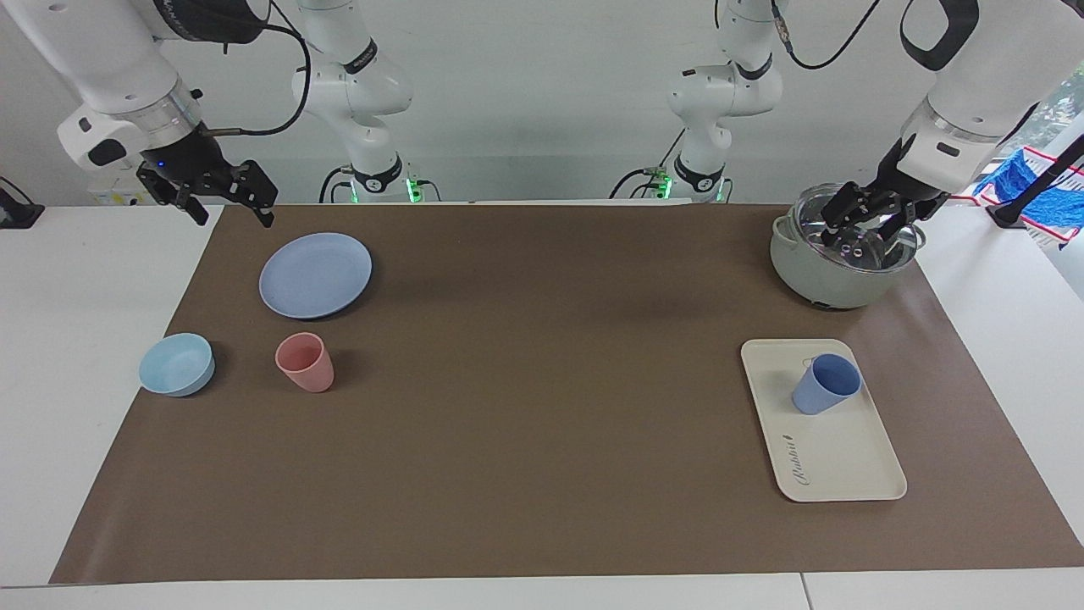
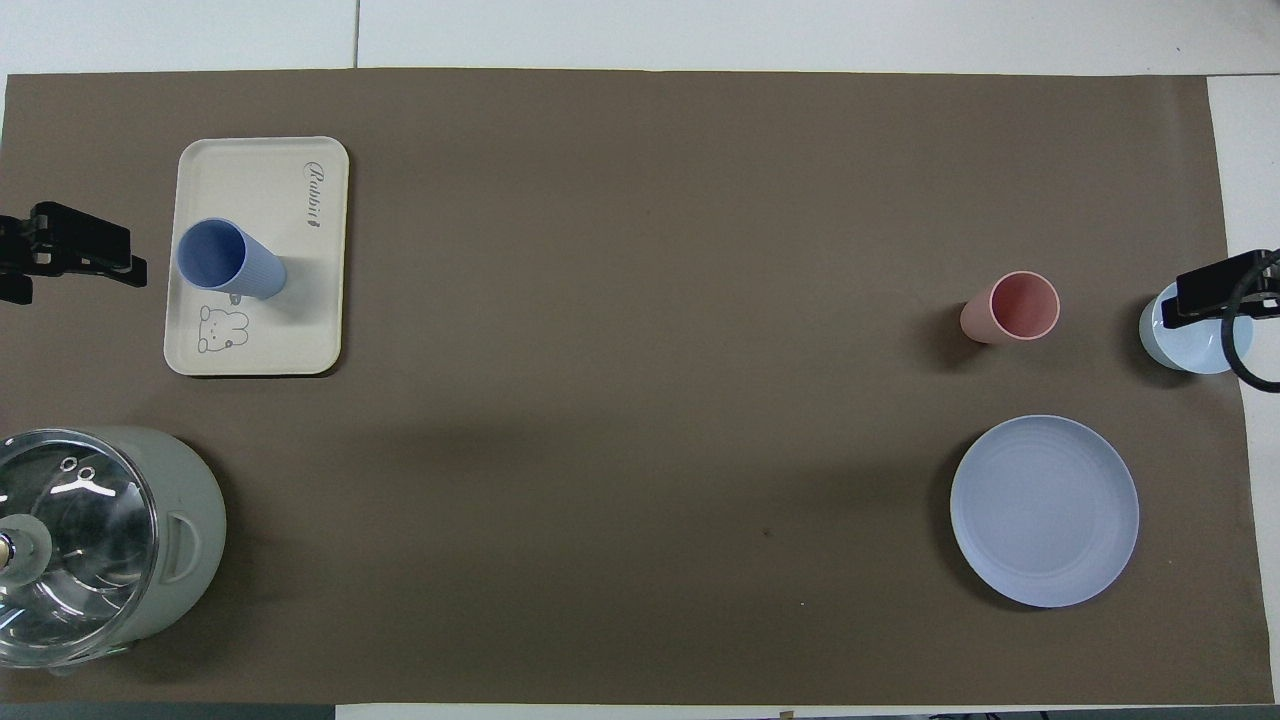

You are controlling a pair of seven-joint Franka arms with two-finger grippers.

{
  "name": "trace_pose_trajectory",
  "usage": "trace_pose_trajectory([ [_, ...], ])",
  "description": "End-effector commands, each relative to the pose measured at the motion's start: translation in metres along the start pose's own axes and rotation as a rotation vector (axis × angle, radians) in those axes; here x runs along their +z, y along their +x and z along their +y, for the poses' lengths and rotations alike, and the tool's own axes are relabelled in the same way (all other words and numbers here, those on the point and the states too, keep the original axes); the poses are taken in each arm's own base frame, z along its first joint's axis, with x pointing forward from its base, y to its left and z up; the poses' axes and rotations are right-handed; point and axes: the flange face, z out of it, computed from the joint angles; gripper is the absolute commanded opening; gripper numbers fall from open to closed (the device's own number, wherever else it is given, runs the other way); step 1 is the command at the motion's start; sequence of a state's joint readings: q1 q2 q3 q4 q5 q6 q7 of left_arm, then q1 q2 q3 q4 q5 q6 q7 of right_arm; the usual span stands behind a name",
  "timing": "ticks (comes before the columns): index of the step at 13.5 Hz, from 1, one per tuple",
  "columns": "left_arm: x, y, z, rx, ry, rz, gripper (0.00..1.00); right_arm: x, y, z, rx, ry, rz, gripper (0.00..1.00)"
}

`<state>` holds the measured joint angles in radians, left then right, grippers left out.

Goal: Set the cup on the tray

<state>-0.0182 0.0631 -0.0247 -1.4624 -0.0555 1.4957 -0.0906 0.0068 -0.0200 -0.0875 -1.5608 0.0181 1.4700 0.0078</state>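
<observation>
Already the cup (image 1: 825,384) stood upright on the tray (image 1: 847,462), nothing touching it, so the placing looked done — the next move would only be for the arms to stay clear. Level with the tray, the left tool (image 1: 865,220) hung high near the cup, open and empty; the right tool (image 1: 222,196), also open and empty, waited near the plate (image 1: 314,274). Only the overhead view showed the tray's rabbit drawing — only the facing view showed the arms' height.

Robotics laboratory: two white arms (image 1: 356,93) bolted at a white worktop (image 1: 85,356), brown mat (image 1: 542,407), bare wall, trailing cables.
</observation>
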Motion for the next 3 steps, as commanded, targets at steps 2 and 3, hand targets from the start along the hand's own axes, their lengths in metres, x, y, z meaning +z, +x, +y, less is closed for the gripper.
trace_pose_trajectory([
  [2,-0.0008,-0.0091,-0.0032,-0.003,-0.005,-0.006,1.00,0.0011,-0.0040,0.0032,-0.021,-0.020,0.012,1.00],
  [3,-0.0009,-0.0090,-0.0040,-0.004,-0.005,-0.005,1.00,0.0011,-0.0040,0.0027,-0.022,-0.023,0.012,1.00],
])
